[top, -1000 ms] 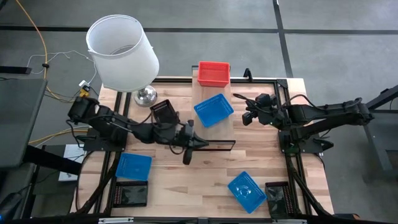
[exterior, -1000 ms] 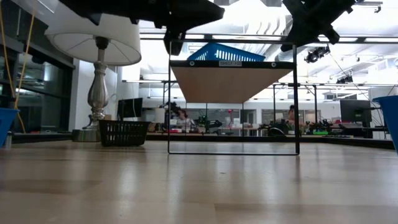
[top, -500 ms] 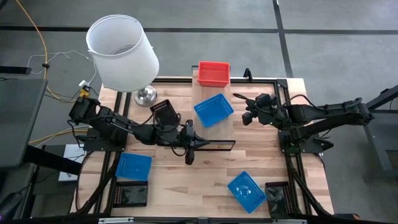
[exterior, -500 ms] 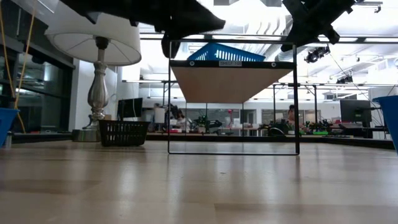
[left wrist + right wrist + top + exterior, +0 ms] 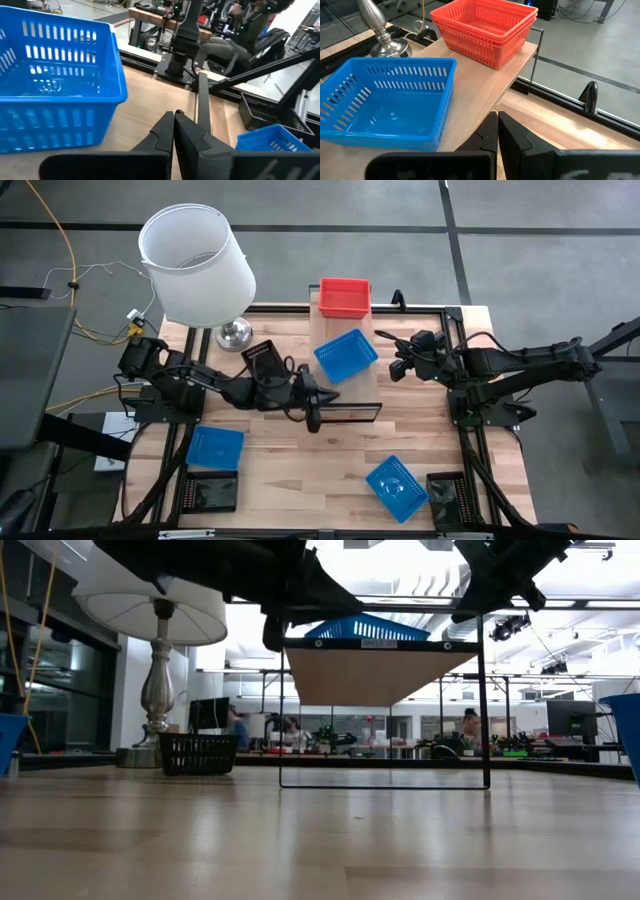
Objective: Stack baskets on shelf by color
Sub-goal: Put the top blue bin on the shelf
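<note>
Left pincer shoves the shelf; blue basket rides along with it.

Over the last second the left pincer [image 5: 314, 418], fingers pressed shut and holding nothing, has slid toward the shelf [image 5: 362, 383] end, and the shelf has shifted slightly toward the right arm, carrying the blue basket [image 5: 345, 356] and the red baskets [image 5: 344, 297]. Right pincer [image 5: 397, 365] waits just beside the shelf, shut and empty. Judgement: repositioning only; the blue baskets [image 5: 215, 447] on the counter [image 5: 300, 470] are not yet stacked.

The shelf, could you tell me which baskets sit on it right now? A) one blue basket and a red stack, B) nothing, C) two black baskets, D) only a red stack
A: the high view shows one blue basket and the red stack on the shelf.
</note>
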`<move>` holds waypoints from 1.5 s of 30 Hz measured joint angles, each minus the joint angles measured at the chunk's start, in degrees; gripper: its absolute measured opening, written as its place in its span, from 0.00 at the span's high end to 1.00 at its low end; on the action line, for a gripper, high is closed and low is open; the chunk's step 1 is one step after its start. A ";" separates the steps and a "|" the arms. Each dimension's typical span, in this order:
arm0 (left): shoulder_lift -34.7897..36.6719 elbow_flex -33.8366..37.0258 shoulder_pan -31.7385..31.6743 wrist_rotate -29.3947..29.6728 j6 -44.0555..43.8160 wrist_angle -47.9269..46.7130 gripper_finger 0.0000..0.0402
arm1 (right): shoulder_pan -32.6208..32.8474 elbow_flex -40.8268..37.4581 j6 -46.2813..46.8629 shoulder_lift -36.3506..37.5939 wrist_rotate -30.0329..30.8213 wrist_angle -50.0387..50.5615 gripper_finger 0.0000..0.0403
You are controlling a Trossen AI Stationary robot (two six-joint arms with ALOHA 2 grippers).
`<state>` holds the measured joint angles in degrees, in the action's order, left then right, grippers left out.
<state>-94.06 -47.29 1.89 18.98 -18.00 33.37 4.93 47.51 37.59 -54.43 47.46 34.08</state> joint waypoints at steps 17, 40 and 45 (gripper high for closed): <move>1.53 0.21 -0.02 -1.00 0.30 1.49 1.00 | -0.02 0.00 0.10 0.01 -0.98 -0.04 1.00; 2.36 -2.93 -4.45 -3.24 -0.90 -7.75 1.00 | -0.02 0.00 -0.05 -3.10 -1.42 -0.08 1.00; 2.36 -2.93 -6.54 -1.12 -0.41 -8.90 1.00 | -0.02 0.00 0.08 -3.09 -1.42 -0.07 1.00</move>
<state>-91.70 -50.22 -4.65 17.86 -18.40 24.48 4.91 47.51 37.67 -57.53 46.04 34.01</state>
